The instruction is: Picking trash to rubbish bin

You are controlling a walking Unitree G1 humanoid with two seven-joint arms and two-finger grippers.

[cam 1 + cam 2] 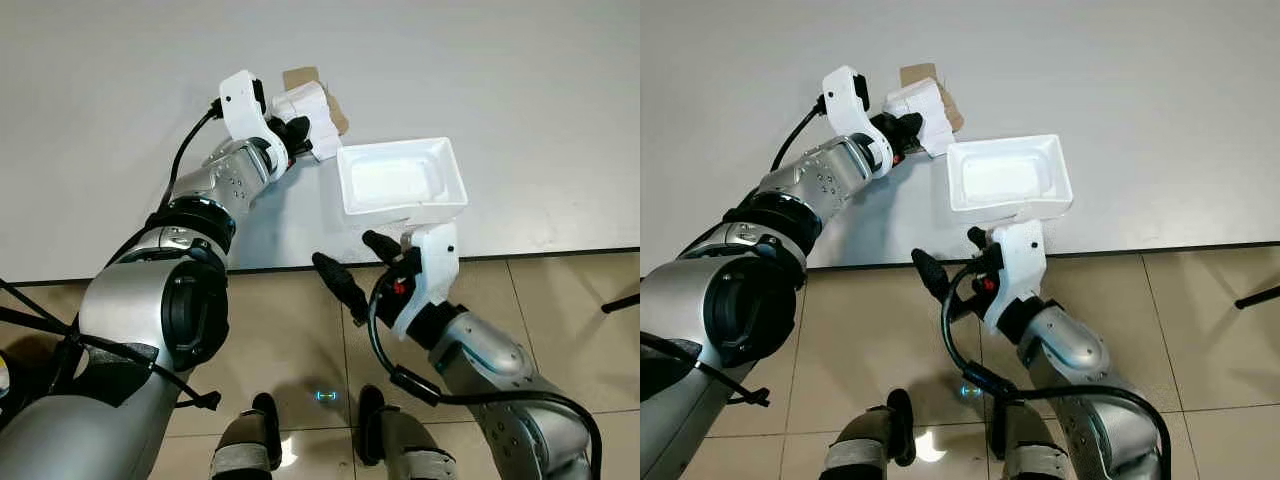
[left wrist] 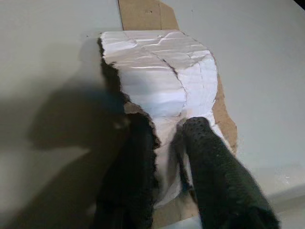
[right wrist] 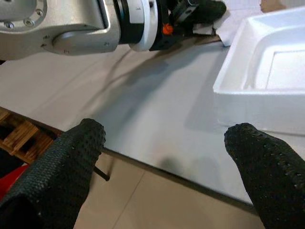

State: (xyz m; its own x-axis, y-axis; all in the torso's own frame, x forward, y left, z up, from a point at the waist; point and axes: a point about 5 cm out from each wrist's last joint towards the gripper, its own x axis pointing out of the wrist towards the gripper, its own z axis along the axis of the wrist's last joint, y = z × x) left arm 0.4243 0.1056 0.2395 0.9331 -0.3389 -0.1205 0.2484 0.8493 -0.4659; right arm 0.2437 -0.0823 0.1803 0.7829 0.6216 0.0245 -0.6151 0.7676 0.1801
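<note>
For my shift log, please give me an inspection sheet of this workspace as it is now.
Surface: pale grey table, edge toward robot.
Job's things: torn white paper on brown card; white foam tray near table edge.
Clutter: nothing seen.
Grippers: left tool shut on the paper; right tool open, at the table edge, short of the tray.
Cables: black cable along left arm; another at right wrist.
Surroundings: beige tiled floor; no bin seen.
</note>
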